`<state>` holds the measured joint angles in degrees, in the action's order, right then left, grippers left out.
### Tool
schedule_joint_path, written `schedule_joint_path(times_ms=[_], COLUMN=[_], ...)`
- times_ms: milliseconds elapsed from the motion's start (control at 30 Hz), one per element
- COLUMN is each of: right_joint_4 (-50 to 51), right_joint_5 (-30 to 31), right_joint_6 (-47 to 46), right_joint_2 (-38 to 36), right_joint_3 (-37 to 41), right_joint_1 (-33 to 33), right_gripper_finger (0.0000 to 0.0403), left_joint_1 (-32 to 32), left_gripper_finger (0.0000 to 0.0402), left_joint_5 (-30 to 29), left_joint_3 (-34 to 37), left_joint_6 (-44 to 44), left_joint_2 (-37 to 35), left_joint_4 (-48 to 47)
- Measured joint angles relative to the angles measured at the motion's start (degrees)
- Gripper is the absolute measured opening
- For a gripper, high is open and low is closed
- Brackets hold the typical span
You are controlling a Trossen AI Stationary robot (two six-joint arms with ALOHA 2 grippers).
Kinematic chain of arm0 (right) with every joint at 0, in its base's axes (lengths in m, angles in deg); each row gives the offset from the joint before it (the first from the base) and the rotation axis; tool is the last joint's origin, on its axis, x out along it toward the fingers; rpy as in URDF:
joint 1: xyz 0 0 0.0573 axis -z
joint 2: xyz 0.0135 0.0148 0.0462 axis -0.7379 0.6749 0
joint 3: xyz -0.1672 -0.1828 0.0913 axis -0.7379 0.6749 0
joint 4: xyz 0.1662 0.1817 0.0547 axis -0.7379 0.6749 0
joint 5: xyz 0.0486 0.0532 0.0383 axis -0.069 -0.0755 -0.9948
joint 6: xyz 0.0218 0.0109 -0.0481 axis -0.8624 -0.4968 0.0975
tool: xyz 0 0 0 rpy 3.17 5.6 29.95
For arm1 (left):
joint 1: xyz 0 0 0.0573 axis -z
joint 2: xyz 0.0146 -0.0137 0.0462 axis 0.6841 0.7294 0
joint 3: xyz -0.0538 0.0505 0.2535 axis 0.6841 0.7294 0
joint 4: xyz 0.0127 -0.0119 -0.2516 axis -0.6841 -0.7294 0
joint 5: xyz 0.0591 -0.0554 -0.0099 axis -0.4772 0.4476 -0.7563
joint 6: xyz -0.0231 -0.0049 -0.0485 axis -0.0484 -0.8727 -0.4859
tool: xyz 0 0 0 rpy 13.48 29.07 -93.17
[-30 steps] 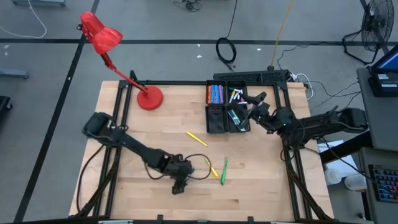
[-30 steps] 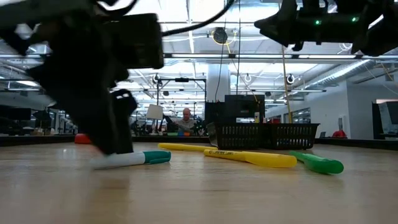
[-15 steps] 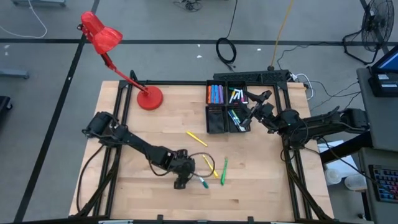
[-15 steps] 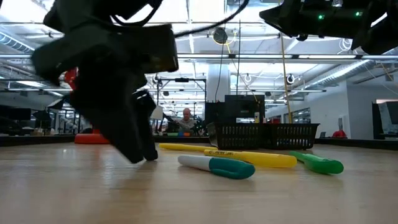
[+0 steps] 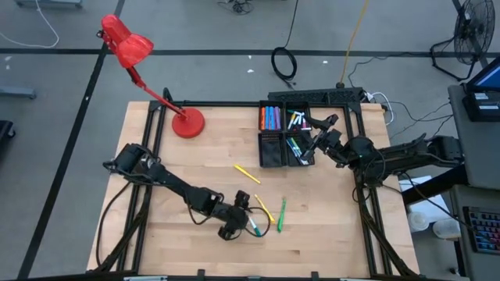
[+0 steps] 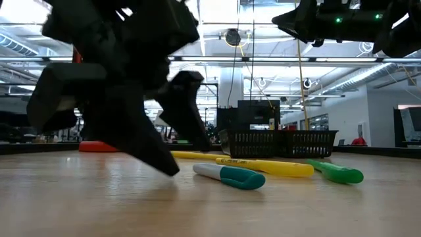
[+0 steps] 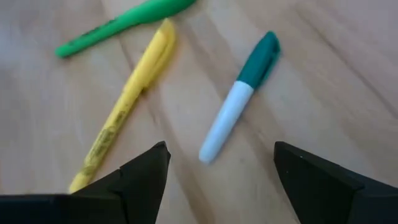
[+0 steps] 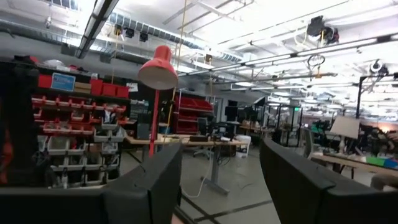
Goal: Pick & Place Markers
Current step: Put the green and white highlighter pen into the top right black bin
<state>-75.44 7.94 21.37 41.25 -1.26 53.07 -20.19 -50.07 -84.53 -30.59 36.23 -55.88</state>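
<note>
The left gripper is held low over the front of the table with its fingers spread wide apart and nothing between them. Just ahead of the fingertips a white marker with a teal cap lies flat on the wood, apart from both fingers. Beside it a long yellow marker is seen, and past that a green marker, the two nearly touching at one end. A second yellow marker lies well apart from these, nearer the middle of the table. Four loose markers are thus counted on the bare wood: one white and teal, two yellow, one green. All are thin, pen-like sticks.

The right gripper is held above the black tray at the far right of the table, its fingers parted and empty. More markers are stored in the tray's compartments, in mixed colours, too small to be counted.

A red desk lamp stands at the far left corner of the table.
</note>
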Motion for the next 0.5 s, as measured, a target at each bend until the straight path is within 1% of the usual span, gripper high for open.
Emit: schedule_joint_path(times_ms=[100, 167, 233, 300, 433, 500], right_joint_4=[1.02, 1.32, 1.82, 2.4, 3.17, 3.41], right_joint_5=[-0.01, -0.01, -0.01, -0.02, -0.04, -0.03], right_joint_6=[-0.93, -1.15, -2.48, -3.4, -4.22, -4.24], right_joint_2=[0.0, 0.0, 0.0, 0.07, 0.07, 0.07], right_joint_3=[0.0, 0.0, -0.02, -0.02, -0.02, -0.02], right_joint_1=[0.0, 0.0, 0.0, 0.0, 0.0, 0.0], right_gripper_finger=[0.0203, 0.0203, 0.0203, 0.0203, 0.0203, 0.0203], left_joint_1=[-1.11, -1.47, -1.82, -2.23, -4.02, -4.8], left_gripper_finger=[0.0294, 0.0294, 0.0294, 0.0294, 0.0293, 0.0286], left_joint_5=[4.8, 7.13, 9.59, 11.83, 17.33, 19.31], left_joint_3=[-0.13, -0.13, -0.06, -0.25, -0.47, -0.49], left_joint_6=[1.0, 2.91, 4.44, 4.53, -0.7, -3.21], left_joint_2=[0.78, 1.69, 3.46, 4.69, 6.64, 6.86], left_joint_4=[2.96, 4.04, 7.39, 8.75, 8.94, 7.95])
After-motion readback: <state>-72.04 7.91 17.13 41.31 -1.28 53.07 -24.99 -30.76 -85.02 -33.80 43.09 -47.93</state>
